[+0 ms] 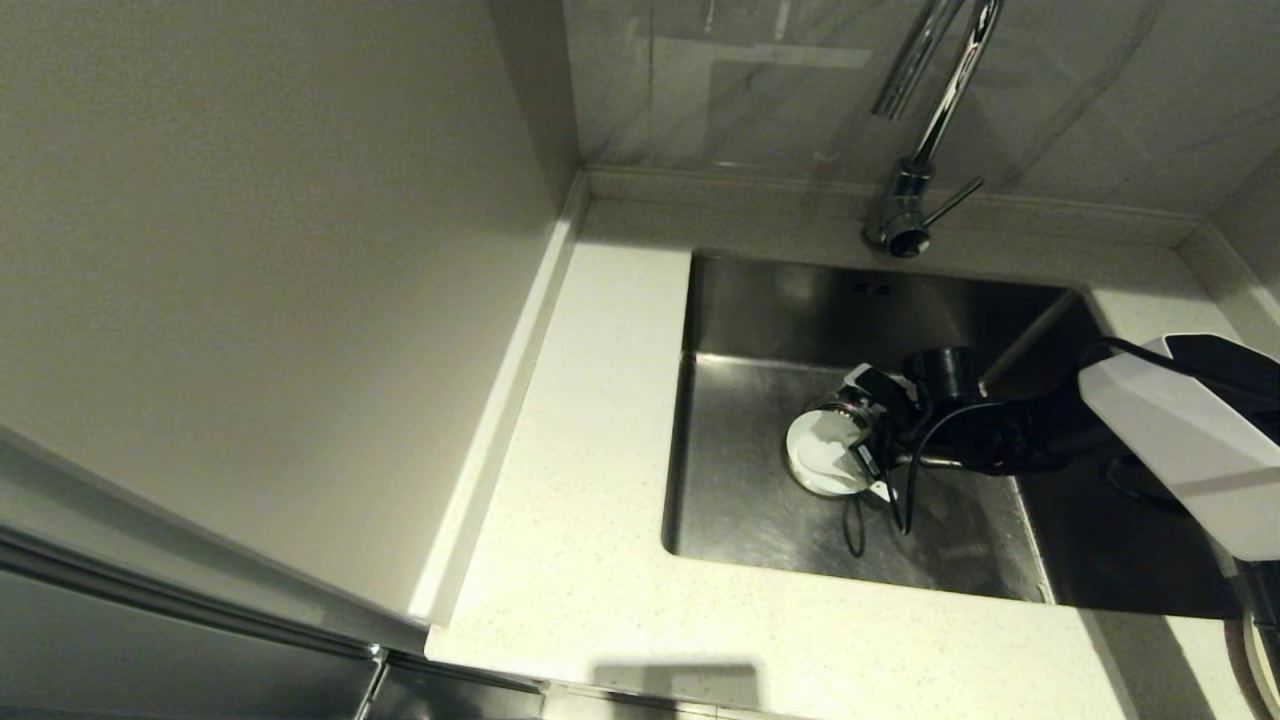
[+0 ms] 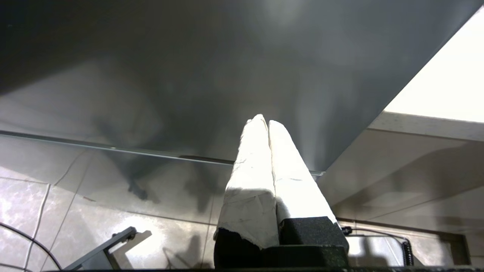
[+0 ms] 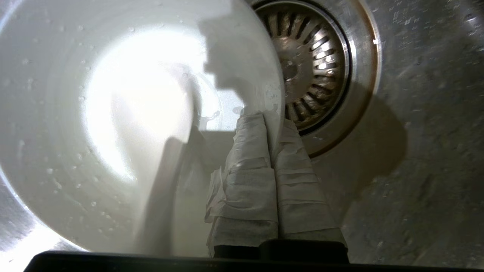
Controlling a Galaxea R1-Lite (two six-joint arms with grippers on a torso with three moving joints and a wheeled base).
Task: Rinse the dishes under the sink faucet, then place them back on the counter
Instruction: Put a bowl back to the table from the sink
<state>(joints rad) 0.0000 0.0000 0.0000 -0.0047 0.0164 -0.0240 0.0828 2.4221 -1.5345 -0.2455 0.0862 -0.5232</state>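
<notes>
Reaching down into the sink (image 1: 760,500), the right gripper (image 3: 270,117) has its taped fingers (image 3: 249,158) pinching the rim of the small white bowl (image 3: 113,124), one finger inside and one outside. The bowl sits low in the basin, just beside the round drain strainer (image 3: 314,64), and water drops cling to its inner wall. A pale handle-like shape lies inside the bowl; I cannot tell if it is the spoon. The faucet (image 1: 925,130) stands behind the sink on the counter (image 1: 580,560). The left gripper (image 2: 264,124) is well away from the sink, near a grey panel, fingers pressed together
</notes>
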